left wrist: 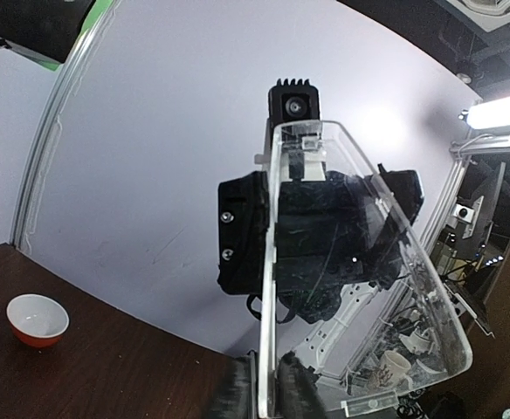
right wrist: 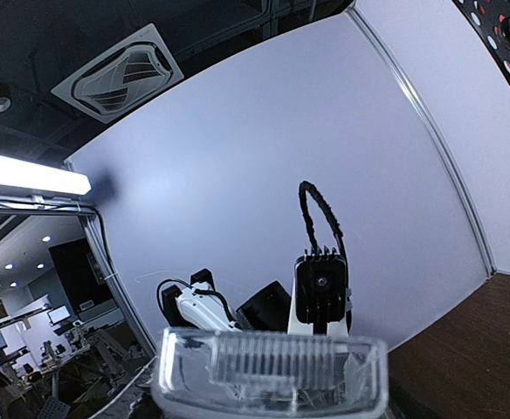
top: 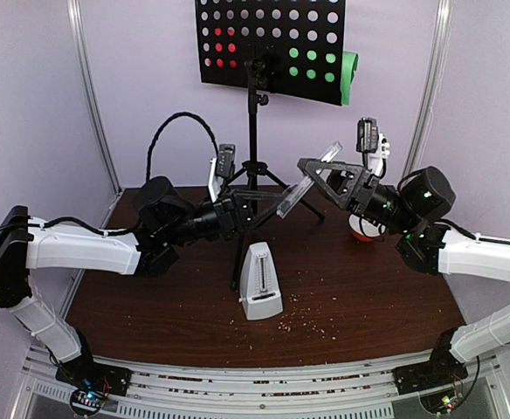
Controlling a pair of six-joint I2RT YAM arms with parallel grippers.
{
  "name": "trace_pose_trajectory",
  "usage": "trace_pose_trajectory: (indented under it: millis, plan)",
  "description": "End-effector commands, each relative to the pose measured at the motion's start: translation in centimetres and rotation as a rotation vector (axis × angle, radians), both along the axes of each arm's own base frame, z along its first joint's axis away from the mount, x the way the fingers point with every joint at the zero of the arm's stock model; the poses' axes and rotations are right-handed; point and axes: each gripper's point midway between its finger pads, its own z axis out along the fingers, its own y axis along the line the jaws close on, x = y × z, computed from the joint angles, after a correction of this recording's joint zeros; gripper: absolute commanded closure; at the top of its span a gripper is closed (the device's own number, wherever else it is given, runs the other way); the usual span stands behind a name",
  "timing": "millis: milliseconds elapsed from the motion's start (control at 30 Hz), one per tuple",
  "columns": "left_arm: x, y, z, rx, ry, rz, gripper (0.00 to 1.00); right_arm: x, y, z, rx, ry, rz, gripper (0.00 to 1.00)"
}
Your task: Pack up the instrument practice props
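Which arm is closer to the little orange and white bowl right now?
Right. The right arm crosses above the bowl, partly hiding it in the top view. The left arm is raised on the other side of the music stand, well away from it.

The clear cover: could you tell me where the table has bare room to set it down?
Bare wood lies on the table right of the metronome, lightly crumbed, and left of it toward the left arm. Crowded at the back: music stand legs and the bowl.

Robot lab, pale booth walls (top: 150,70), ceiling vent (right wrist: 120,74) (strip light (right wrist: 28,172) beyond)
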Motion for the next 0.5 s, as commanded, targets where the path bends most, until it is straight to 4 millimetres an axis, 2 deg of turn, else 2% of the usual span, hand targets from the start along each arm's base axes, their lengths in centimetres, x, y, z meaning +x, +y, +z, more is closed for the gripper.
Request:
trace_pose_trajectory:
  millis: [0, 200, 233, 333, 400, 467]
  plan:
    - [0.6, 0.3, -0.4, 0.023, -0.014, 0.047, 0.71, 0.5, -0.8, 0.0, 0.004, -0.017, -0.086, 0.51]
    - [2.3, 2.6, -1.5, 0.067, 0.010, 0.158, 0.30, 1.2, -1.6, -1.8, -0.057, -0.005, -0.175, 0.52]
    - [2.5, 3.0, -1.7, 0.080, 0.010, 0.180, 0.27, 1.4, -1.7, -2.1, -0.069, -0.004, -0.191, 0.52]
    - [3.2, 4.2, -3.5, 0.161, 0.018, 0.247, 0.22, 2.0, -2.0, -3.7, -0.126, 0.008, -0.245, 0.52]
    - [3.5, 4.6, -6.0, 0.261, 0.039, 0.283, 0.23, 2.9, -2.1, -5.5, -0.193, 0.030, -0.297, 0.52]
    - [3.4, 5.3, -9.1, 0.366, 0.076, 0.305, 0.30, 3.6, -2.5, -7.5, -0.259, 0.048, -0.350, 0.52]
